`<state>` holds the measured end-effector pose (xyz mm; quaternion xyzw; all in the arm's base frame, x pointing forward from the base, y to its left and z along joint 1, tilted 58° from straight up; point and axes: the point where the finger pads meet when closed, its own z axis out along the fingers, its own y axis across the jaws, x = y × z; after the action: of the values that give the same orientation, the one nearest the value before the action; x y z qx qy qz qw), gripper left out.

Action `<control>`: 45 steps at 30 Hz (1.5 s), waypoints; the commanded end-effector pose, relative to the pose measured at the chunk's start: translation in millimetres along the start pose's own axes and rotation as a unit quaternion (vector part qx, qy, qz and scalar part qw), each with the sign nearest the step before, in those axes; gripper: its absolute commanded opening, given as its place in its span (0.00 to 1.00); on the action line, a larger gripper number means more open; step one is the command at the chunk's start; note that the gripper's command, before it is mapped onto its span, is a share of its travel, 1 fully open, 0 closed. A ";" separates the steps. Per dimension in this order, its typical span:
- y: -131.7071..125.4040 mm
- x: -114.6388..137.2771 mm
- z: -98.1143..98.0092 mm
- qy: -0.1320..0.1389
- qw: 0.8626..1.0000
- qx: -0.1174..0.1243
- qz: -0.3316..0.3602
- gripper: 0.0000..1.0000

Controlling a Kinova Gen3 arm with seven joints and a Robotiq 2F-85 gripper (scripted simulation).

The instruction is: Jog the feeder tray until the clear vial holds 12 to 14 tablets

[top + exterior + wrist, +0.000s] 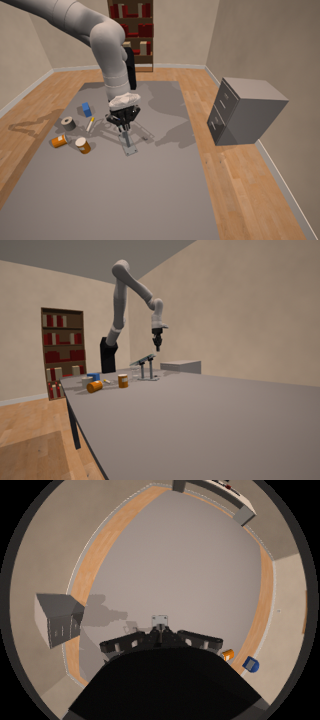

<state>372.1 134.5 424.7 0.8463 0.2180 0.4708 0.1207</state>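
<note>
We see our fingers [157, 348] pressed together with nothing between them, pointing down just above the raised right end of the tilted tray [143, 359]. The tray sits on two posts over a base plate [131, 151] on the counter [180, 420]. The clear vial [134, 373] stands upright on the counter below the tray's low left end. Farther left are an upright orange bottle [123, 381], a second orange bottle lying on its side [94, 386], a blue block [93, 376] and a grey roll [86, 381].

High top view, low table-edge exterior, downward fisheye wrist
</note>
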 end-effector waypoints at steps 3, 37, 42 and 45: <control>-1.0 -1.9 5.4 -0.004 1.000 -0.002 -0.003 0.00; -0.9 -14.7 10.7 -0.004 1.000 -0.002 -0.003 0.00; -0.9 -16.1 11.3 -0.004 1.000 -0.002 -0.003 0.00; -0.9 -17.5 11.9 -0.004 1.000 -0.002 -0.003 0.00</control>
<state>374.4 127.7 406.2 0.8469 0.2191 0.4684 0.1238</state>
